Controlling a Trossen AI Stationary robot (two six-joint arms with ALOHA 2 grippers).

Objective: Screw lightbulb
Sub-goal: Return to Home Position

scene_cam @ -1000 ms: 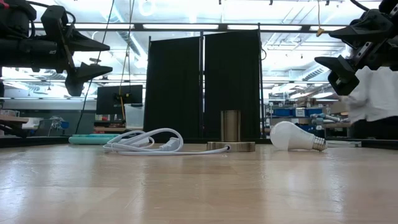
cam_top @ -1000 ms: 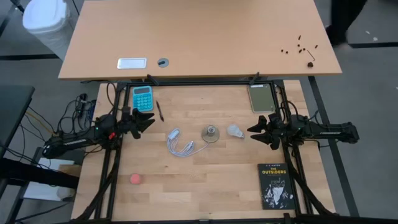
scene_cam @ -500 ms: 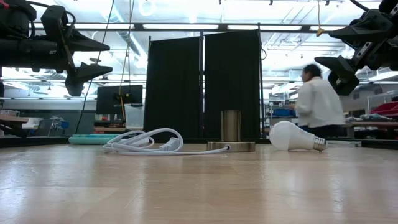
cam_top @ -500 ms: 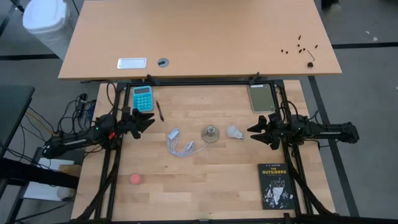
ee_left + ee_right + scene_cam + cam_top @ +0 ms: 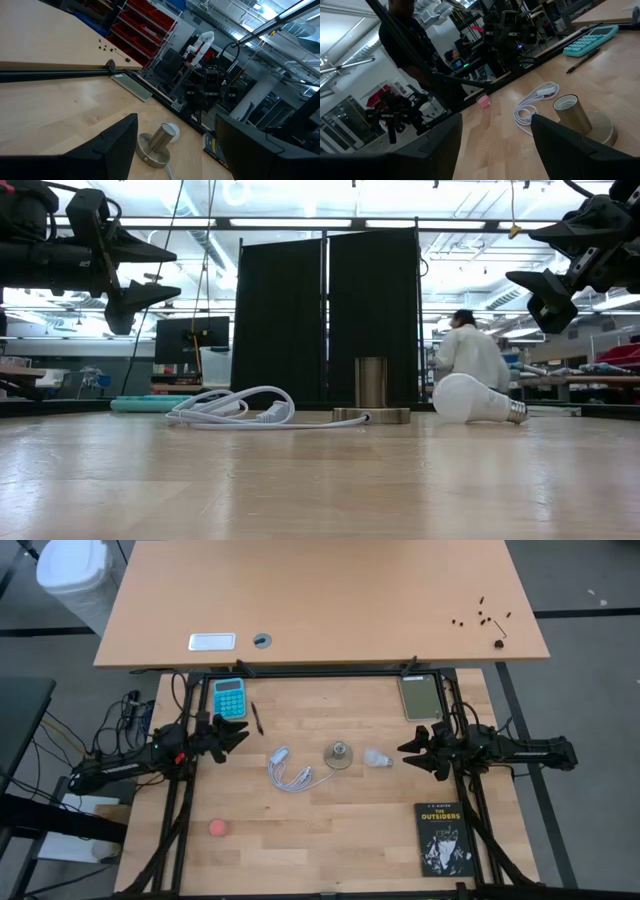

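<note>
— Where do we find the lightbulb [image 5: 376,757]?

— We see it lying on its side on the tabletop [image 5: 330,830]. It is just beside the round socket [image 5: 339,754] but not touching it, and its metal base points toward the right arm.

— And the end effectors?

— The right end effector [image 5: 405,753] hangs above the tabletop near the bulb, fingers spread wide, holding nothing. The left end effector [image 5: 238,737] hovers by the teal calculator [image 5: 230,697], also wide and empty.

— Anything else?

— We see a white cord [image 5: 290,772] coiled beside the socket.
</note>
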